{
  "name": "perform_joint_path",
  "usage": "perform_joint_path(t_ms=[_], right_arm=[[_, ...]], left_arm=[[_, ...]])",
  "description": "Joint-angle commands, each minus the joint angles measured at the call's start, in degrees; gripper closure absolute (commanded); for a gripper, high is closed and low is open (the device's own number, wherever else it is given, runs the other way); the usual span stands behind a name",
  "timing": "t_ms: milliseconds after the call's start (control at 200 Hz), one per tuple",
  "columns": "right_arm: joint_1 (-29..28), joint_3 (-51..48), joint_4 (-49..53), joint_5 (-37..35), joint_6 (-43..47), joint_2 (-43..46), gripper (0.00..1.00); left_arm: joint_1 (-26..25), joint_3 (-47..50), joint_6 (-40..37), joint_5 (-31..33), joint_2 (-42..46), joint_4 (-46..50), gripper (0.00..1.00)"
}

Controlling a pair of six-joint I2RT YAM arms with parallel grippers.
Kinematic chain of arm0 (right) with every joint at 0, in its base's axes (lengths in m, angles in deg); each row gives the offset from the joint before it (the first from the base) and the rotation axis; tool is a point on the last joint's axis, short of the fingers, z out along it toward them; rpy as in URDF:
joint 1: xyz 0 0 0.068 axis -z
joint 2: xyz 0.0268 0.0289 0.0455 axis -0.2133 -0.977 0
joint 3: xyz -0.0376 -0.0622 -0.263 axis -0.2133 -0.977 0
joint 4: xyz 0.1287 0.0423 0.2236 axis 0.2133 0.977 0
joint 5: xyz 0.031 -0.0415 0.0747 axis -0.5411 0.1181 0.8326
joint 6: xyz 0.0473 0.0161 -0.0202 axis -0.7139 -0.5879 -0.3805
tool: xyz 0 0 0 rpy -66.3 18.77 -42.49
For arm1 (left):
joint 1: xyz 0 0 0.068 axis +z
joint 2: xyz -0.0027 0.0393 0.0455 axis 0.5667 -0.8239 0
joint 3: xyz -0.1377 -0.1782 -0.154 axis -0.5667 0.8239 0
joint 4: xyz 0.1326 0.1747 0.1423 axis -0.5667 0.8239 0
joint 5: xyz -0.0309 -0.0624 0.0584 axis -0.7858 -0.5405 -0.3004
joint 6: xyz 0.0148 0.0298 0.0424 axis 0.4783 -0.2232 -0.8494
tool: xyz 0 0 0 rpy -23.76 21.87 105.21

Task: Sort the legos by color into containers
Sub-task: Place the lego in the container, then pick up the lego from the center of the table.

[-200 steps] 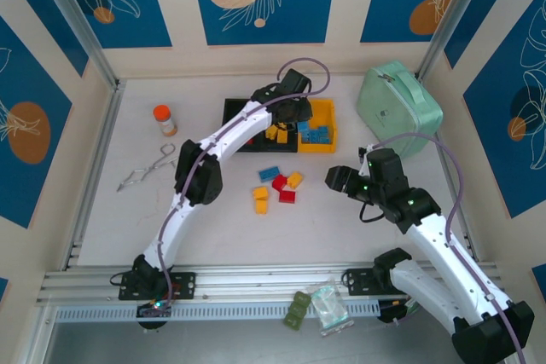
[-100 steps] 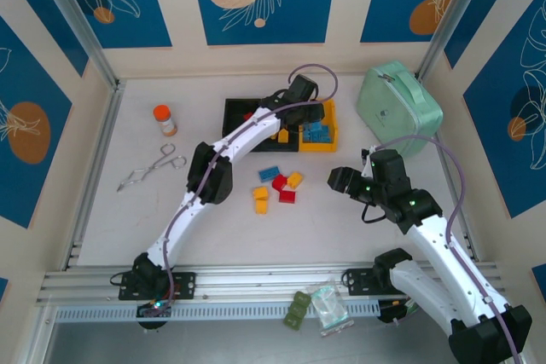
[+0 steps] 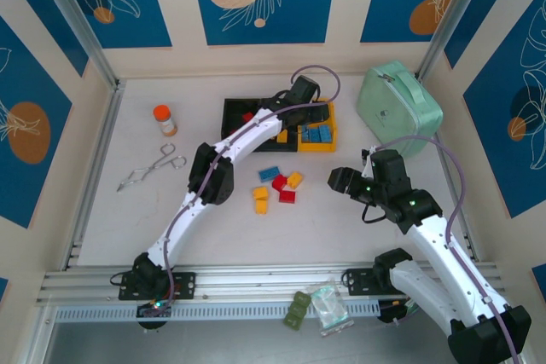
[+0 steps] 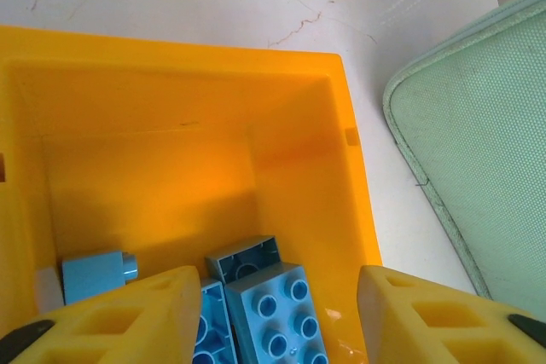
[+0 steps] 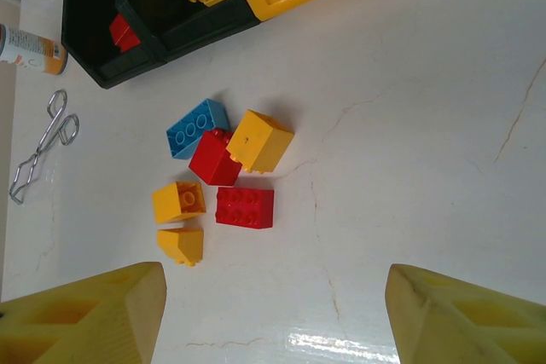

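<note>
My left gripper [image 4: 277,326] is open above the yellow container [image 4: 294,138], with blue legos lying loose on the bin floor below. In the top view the left gripper [image 3: 309,118] hangs over that yellow bin [image 3: 330,139], which is joined to two black containers [image 3: 239,115]. The middle one holds yellow legos [image 3: 280,134]. On the table lie a blue [image 5: 197,126], two red [image 5: 245,207] and three yellow legos [image 5: 259,141]. My right gripper [image 5: 273,321] is open above bare table beside them, with nothing between its fingers.
A large mint-green case [image 3: 399,108] stands at the back right, close to the yellow bin. An orange-capped bottle [image 3: 164,119] and metal tongs [image 3: 149,168] lie at the left. Small packets [image 3: 316,309] rest by the near rail.
The left gripper has shifted right from the middle bin to over the yellow bin and its jaws have opened. The right arm has hardly moved.
</note>
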Motion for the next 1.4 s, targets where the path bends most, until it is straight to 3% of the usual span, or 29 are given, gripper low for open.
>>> perform_joint_path(t_ms=[0, 205, 485, 925, 1145, 1396], right_arm=[[0.2, -0.7, 0.6, 1.6, 0.8, 1.0, 0.31], [-0.7, -0.5, 0.9, 1.6, 0.2, 0.9, 0.31], [-5.3, 0.9, -0.1, -1.2, -1.8, -3.1, 0.31], [-13.0, 10.9, -1.9, -9.2, -7.8, -23.3, 0.3], [-13.3, 20.3, 1.6, -8.7, -9.7, -37.2, 0.3], [-13.3, 26.6, 2.9, -8.7, -12.9, -48.6, 0.3]], left_arm=[[-1.0, 1.5, -2.3, -1.6, 6.7, 1.0, 0.48], [-1.2, 14.6, -4.4, -4.4, 17.5, -2.0, 0.46], [-1.0, 41.1, -7.2, -4.7, 36.2, -7.7, 0.43], [2.6, 84.6, -6.8, -3.0, 65.1, -14.8, 0.39], [3.0, 96.1, -4.5, 0.3, 75.3, -14.2, 0.37], [3.2, 101.8, -1.7, 0.6, 78.0, -14.5, 0.36]])
